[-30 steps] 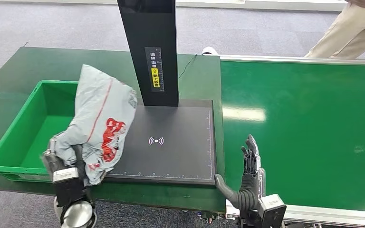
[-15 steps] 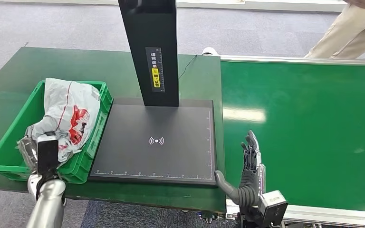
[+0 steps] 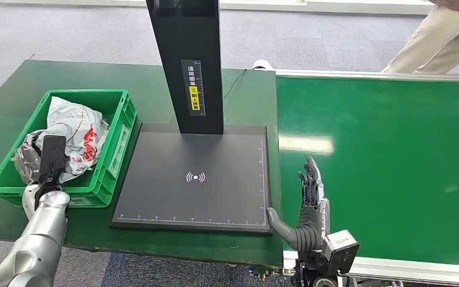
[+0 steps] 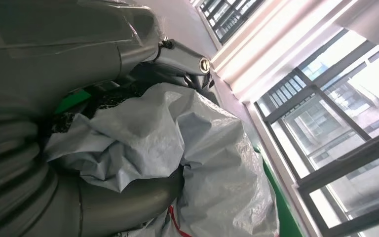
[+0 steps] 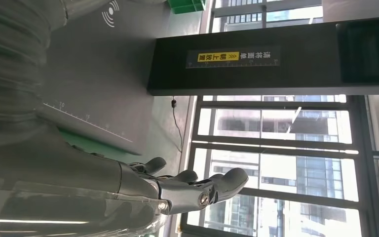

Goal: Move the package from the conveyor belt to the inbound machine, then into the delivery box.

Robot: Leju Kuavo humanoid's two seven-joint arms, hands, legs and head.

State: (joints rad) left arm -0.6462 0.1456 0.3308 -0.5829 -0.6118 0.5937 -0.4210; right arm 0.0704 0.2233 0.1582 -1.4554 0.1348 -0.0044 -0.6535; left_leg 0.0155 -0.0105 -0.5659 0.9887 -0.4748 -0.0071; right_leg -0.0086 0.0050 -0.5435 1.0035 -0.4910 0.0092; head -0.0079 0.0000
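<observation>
The package (image 3: 75, 139), a crumpled grey plastic mailer with red print, lies inside the green delivery box (image 3: 117, 139) at the table's left. My left hand (image 3: 43, 161) is down in the box and still grips the package's near end; in the left wrist view the thumb and fingers (image 4: 128, 202) wrap the grey plastic of the package (image 4: 212, 163). My right hand (image 3: 306, 209) stands open, fingers up, at the conveyor belt's (image 3: 388, 161) near edge, beside the inbound machine's black pad (image 3: 215, 179). It holds nothing (image 5: 177, 190).
The machine's black column (image 3: 188, 66) rises behind the pad. A person in beige trousers (image 3: 436, 42) stands beyond the belt at the far right. The dark green table (image 3: 30, 89) surrounds the box.
My left arm has carried the package leftward from over the pad's edge and lowered it into the green box. The right hand has barely moved.
</observation>
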